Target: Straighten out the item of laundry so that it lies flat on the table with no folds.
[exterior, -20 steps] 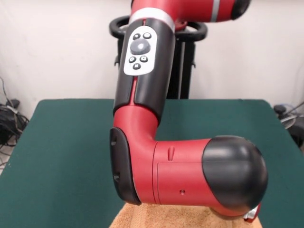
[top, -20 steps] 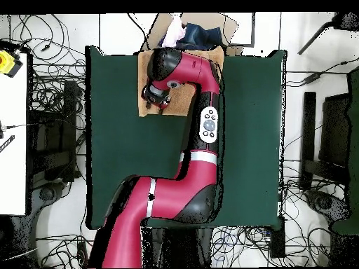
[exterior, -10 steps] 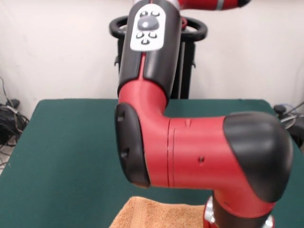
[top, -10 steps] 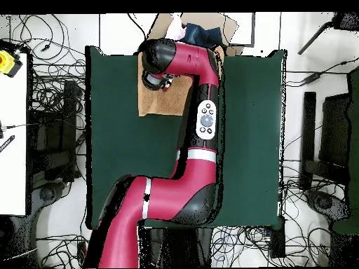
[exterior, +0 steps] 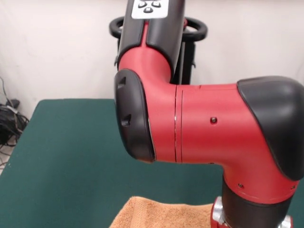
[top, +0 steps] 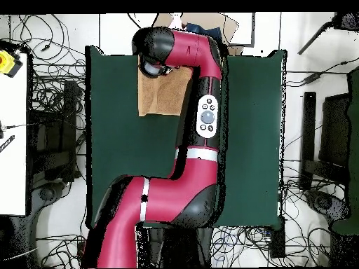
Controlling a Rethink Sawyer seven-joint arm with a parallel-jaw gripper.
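The item of laundry (top: 165, 97) is a light orange-tan towel lying on the dark green table (top: 116, 154) near the edge farthest from the robot's base. It looks like a flat rectangle, and the arm hides its far end. The front view shows only its near edge (exterior: 161, 214) at the bottom, below the red arm. My gripper (top: 151, 67) hangs under the black and red wrist over the towel's far end, close to the table edge. The wrist covers it, so its state is hidden. In the front view only its top shows, at the bottom edge.
The red arm's elbow (exterior: 190, 123) fills much of the front view. A cardboard box (top: 210, 26) with cloth in it sits just beyond the table's edge by the towel. Cables cover the floor, and a white bench (top: 12, 133) stands to the left.
The wrist has moved away from the base, off the towel's middle toward the table edge, and has risen in the front view. More of the towel shows than before.
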